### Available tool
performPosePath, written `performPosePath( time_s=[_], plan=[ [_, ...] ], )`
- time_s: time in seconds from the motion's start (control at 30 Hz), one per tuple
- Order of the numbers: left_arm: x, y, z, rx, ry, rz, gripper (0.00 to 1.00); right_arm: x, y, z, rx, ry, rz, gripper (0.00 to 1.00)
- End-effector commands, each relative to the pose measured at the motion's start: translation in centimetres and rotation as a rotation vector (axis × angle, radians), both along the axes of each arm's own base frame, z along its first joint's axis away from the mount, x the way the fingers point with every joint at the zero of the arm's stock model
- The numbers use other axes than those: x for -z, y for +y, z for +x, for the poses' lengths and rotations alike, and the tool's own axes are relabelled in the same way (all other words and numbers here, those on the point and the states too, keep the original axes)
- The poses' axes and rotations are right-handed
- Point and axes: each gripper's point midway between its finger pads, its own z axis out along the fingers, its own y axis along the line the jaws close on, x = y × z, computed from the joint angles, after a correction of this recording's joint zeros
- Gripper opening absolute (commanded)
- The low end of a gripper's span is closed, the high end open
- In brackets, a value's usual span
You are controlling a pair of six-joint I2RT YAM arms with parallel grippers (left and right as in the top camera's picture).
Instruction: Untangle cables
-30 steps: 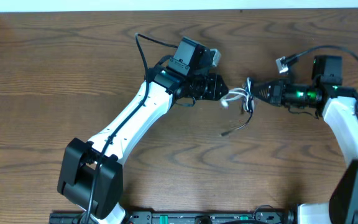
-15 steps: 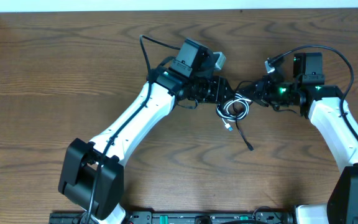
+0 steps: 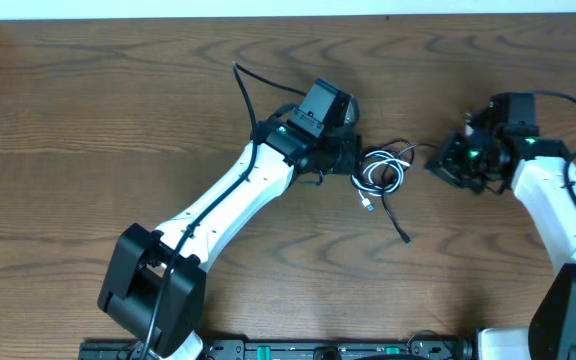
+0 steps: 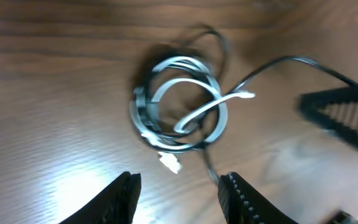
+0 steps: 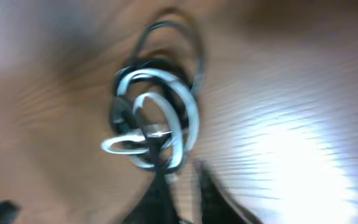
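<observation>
The white cable (image 3: 372, 172) lies in a small coil on the table, wound together with the black cable (image 3: 398, 224), whose tail runs toward the front. My left gripper (image 3: 355, 161) is open and empty just left of the coil. My right gripper (image 3: 436, 164) is a short way right of it, jaws slightly apart with a strand of the black cable still between them. In the left wrist view the white coil (image 4: 166, 81) and black cable (image 4: 278, 62) lie ahead of the open jaws (image 4: 179, 182). The right wrist view is blurred; the coil (image 5: 185, 106) lies beyond the jaws (image 5: 182, 190).
The wooden table (image 3: 88, 120) stretches widely to the left and front. A white edge (image 3: 268, 8) runs along the back. My right gripper's finger (image 4: 347, 112) shows at the right in the left wrist view.
The right gripper still has a strand of the black cable between its jaws and has pulled back to the right. The coil has dropped onto the table. The left gripper has moved slightly and opened beside it.
</observation>
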Motion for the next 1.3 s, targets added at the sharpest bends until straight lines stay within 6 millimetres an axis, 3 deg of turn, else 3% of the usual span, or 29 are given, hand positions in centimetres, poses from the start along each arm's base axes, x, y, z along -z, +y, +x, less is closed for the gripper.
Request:
performPosePath(
  time_s=[0.0,0.13,0.2,0.4,0.53,0.7,1.27],
  plan=[
    [2.4,1.3,0.1,-0.025,-0.004,0.087,0.42,0.6,-3.5,-0.1,0.025,0.001,-0.131,0.43],
    [3.6,0.2,-1.0,0.123,-0.056,0.132,0.31,0.9,-5.9,-0.7,0.070,0.028,-0.160,0.62],
    [3.9,-0.8,-1.6,0.223,-0.108,0.155,0.31,0.9,-6.5,-0.8,0.073,0.029,-0.156,0.66],
    [4.9,-3.7,-2.7,0.464,-0.310,0.290,0.34,1.1,-7.2,-1.7,0.043,0.045,-0.154,0.67],
    [6.8,-5.5,-3.8,0.682,-0.402,0.348,0.36,1.2,-7.1,-2.0,0.026,0.053,-0.156,0.67],
    [9.1,-5.3,-3.5,0.775,-0.419,0.405,0.37,1.2,-7.1,-2.2,0.009,0.058,-0.159,0.67],
    [12.2,-5.8,-3.0,0.910,-0.466,0.446,0.48,1.2,-7.0,-2.3,-0.002,0.058,-0.161,0.67]
  ],
)
